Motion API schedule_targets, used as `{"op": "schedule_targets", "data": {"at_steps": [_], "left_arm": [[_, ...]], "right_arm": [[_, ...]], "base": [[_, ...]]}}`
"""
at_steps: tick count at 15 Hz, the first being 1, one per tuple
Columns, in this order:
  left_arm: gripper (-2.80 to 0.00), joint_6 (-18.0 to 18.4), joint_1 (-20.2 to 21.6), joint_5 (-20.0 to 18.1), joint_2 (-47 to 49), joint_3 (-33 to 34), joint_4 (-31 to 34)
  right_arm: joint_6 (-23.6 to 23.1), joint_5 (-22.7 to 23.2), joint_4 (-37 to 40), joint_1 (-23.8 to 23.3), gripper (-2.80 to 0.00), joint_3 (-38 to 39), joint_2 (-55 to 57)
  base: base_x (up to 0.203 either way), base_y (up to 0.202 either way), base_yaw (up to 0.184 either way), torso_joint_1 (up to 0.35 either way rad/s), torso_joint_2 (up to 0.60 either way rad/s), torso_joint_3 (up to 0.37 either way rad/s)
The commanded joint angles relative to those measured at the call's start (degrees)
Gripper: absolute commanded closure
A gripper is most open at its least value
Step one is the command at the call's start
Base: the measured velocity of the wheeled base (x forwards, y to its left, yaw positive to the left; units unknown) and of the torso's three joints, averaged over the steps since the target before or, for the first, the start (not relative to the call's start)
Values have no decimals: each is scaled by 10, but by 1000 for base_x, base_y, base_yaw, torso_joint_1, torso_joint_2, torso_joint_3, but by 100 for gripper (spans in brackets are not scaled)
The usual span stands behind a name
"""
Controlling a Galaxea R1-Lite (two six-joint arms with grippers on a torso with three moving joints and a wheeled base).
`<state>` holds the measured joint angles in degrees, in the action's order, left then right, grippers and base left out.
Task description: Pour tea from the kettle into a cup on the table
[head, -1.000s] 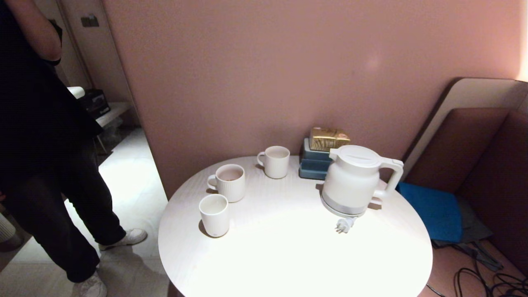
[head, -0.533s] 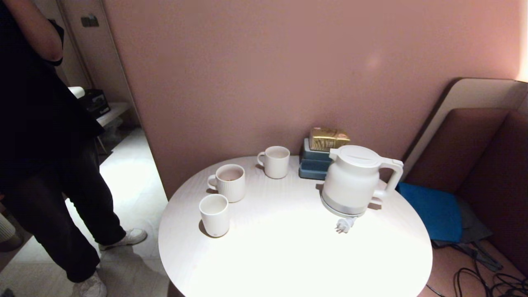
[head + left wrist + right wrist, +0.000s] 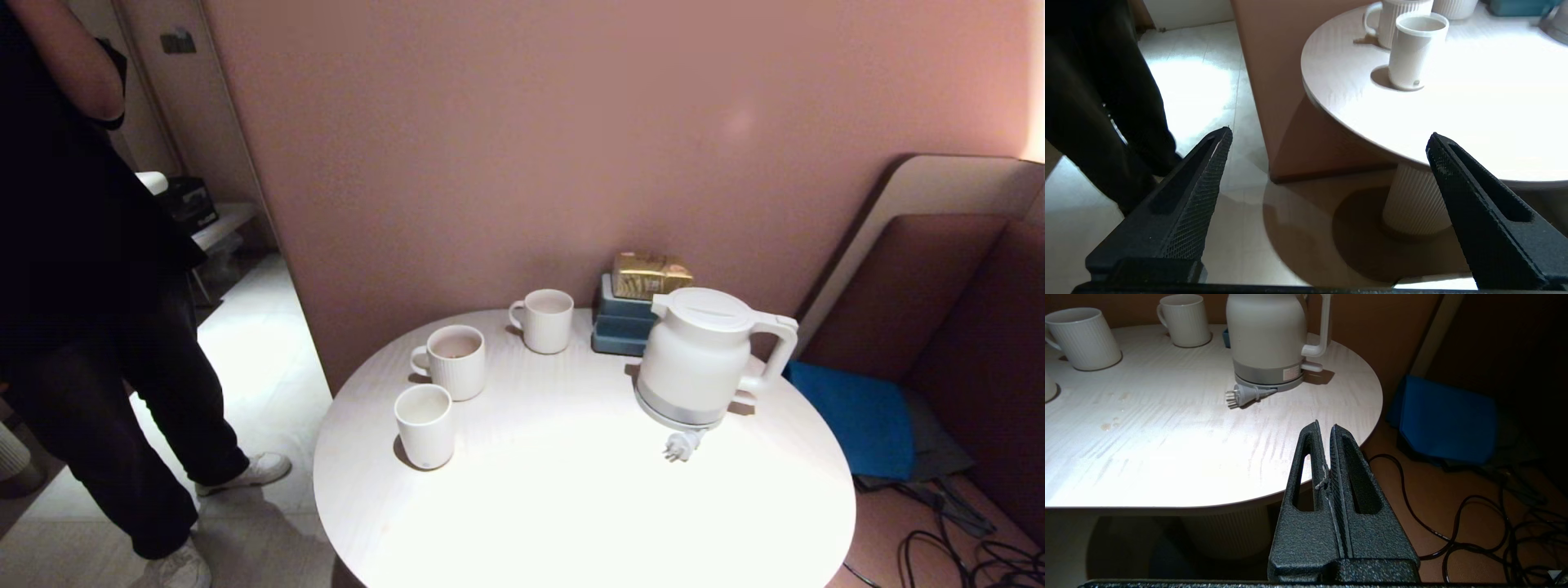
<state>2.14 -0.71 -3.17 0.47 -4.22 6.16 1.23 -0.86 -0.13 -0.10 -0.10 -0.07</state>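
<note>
The white kettle stands upright on the right part of the round white table, its lid shut and its handle facing right; it also shows as the kettle. A handleless white cup stands at the left, and it is the cup in the left wrist view. A ribbed mug with a brownish inside and a second mug stand behind it. Any tea in the kettle is hidden. My left gripper hangs open and empty, low beside the table's left edge. My right gripper is shut and empty, off the table's near right edge.
The kettle's loose plug lies on the table in front of it. Blue boxes with a gold packet sit against the wall. A person stands at the left. A blue cushion and cables lie on the padded seat at the right.
The person at the left has shifted slightly. Nothing on the table has moved.
</note>
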Motion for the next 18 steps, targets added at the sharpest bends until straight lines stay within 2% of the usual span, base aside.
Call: {"op": "schedule_targets", "data": {"at_steps": [1,5,9,12,13,18], "left_arm": [[-280,-5,0,1,-5,4,-3],[-280,-2,0,0,-5,4,-3],[-280,-18,0,4,-5,5,-3],[-280,-30,0,11,-5,6,-3],[0,-31,0,12,-5,5,-3],[0,-28,0,12,-5,6,-4]], "right_arm": [[0,1,0,0,0,0,1],[-4,1,-1,0,0,1,1],[-34,8,2,0,0,1,1],[-35,13,2,0,0,1,1],[-35,13,2,0,0,1,1],[-25,12,2,0,0,0,1]], "base": [[0,0,0,0,0,0],[0,0,0,0,0,0],[0,0,0,0,0,0],[0,0,0,0,0,0],[0,0,0,0,0,0],[0,0,0,0,0,0]]}}
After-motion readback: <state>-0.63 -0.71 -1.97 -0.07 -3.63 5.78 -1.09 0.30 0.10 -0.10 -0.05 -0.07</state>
